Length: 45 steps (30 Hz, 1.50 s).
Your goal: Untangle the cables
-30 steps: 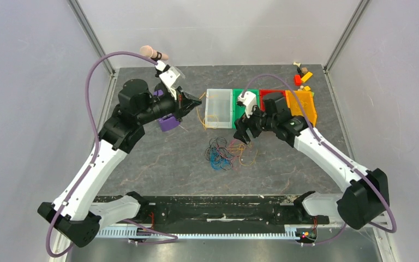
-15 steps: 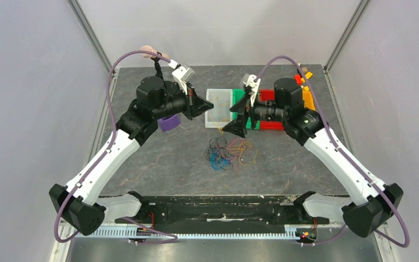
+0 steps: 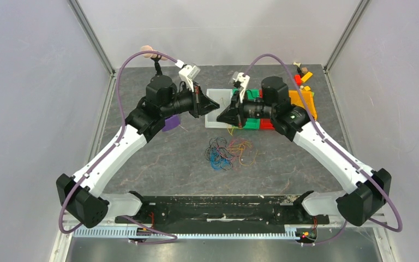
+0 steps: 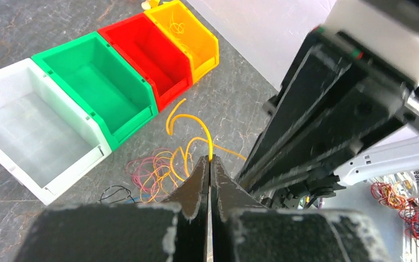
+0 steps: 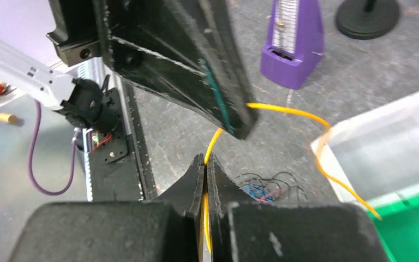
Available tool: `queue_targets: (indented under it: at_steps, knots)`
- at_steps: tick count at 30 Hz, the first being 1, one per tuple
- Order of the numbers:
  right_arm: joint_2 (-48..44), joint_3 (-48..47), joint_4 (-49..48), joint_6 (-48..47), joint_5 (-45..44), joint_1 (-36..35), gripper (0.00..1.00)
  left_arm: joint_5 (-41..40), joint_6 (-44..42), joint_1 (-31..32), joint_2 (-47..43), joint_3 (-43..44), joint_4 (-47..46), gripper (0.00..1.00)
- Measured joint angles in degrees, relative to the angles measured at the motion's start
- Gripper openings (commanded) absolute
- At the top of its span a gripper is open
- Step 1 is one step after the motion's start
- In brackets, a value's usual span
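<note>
Grey mottled table (image 3: pixel 158 158) inside a pale-walled enclosure, with four bins in a row at the far side: clear bin (image 4: pixel 33 131), green bin (image 4: pixel 103 87), red bin (image 4: pixel 153 52) and orange bin (image 4: pixel 188 33). A purple metronome (image 5: pixel 292 49) stands off to the left. Both arms are raised, tips nearly meeting above the near edge of the clear bin. Left gripper (image 4: pixel 210 162) is clenched on a yellow cable (image 4: pixel 188 117). Right gripper (image 5: pixel 205 159) is pinched tight on the same strand, just beside the left tip. The loose end arcs toward the clear bin. The rest of the cables (image 3: pixel 228 153) lie clumped at mid-table, below and apart from the grippers. Step in hand, as I judge it: one strand drawn out and held between the two arms. I cannot tell whether its tail is free of the clump. The next move probably calls for one gripper to let go so the other can carry the strand off. The orange bin is the likely place, since a thin yellow piece lies in it.
</note>
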<state>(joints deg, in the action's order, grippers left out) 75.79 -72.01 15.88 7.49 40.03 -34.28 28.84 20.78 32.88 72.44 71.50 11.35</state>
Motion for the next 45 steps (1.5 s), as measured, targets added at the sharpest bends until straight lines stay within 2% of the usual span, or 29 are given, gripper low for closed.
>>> queue_targets:
  at_steps: [2, 3, 5, 6, 7, 14, 19, 23, 28, 32, 37, 38, 40, 45]
  knots:
    - [-1.64, 0.98, -0.5, 0.74, 0.15, 2.45, 0.0, -0.28, 0.74, -0.02, 0.5, 0.0, -0.02, 0.12]
    - [-2.36, 1.44, -0.87, 1.16, 0.42, 4.17, 0.0, -0.22, 1.01, 0.0, 0.74, 0.0, -0.11, 0.24]
    - [-3.45, 2.1, -1.25, 2.1, 1.86, 8.92, 0.0, -0.2, 1.51, 0.59, 1.51, 0.04, -0.79, 0.61]
    - [-3.89, 2.29, -1.2, 2.6, 2.58, 11.96, 0.0, -0.2, 1.66, 0.66, 1.75, 0.04, -0.74, 0.72]
    - [-4.07, 2.34, -1.25, 2.91, 2.91, 14.34, 0.0, -0.39, 1.95, 0.52, 2.03, 0.07, -0.68, 0.74]
    - [-3.54, 2.1, 1.99, -0.52, 6.75, 35.98, 0.0, -1.18, 2.29, -1.77, 2.62, 0.68, 0.74, 0.75]
    - [4.66, -2.23, 3.28, -5.29, 7.15, 48.02, 0.0, -1.42, 2.27, -2.16, 2.62, 0.66, 0.72, 0.75]
    - [13.42, -4.5, 3.04, -7.5, 7.15, 51.56, 0.0, -1.42, 2.27, -2.16, 2.62, 0.48, 0.68, 0.75]
    - [21.29, -4.59, 1.22, -7.91, 7.3, 52.19, 0.0, -1.42, 2.27, -2.16, 2.84, 0.31, 0.48, 0.75]
    - [24.94, -4.46, -0.28, -8.26, 6.78, 52.15, 0.0, -1.42, 2.27, -2.34, 3.21, -0.09, 0.46, 0.75]
    - [27.15, -2.67, -1.68, -11.3, 1.77, 53.13, 0.0, -1.42, 2.27, -2.82, 3.28, -1.6, 0.52, 0.75]
    - [27.58, -2.49, -1.66, -12.04, 0.39, 53.42, 0.01, -1.42, 2.27, -2.93, 3.28, -1.97, 0.57, 0.75]
    - [29.03, -2.49, -1.31, -13.99, -2.49, 53.99, 0.17, -1.42, 2.27, -3.04, 3.28, -2.69, 0.59, 0.75]
    - [34.62, -6.6, 6.56, -18.29, -5.99, 54.55, 0.44, -1.36, 2.25, -3.19, 3.28, -3.37, 0.98, 0.75]
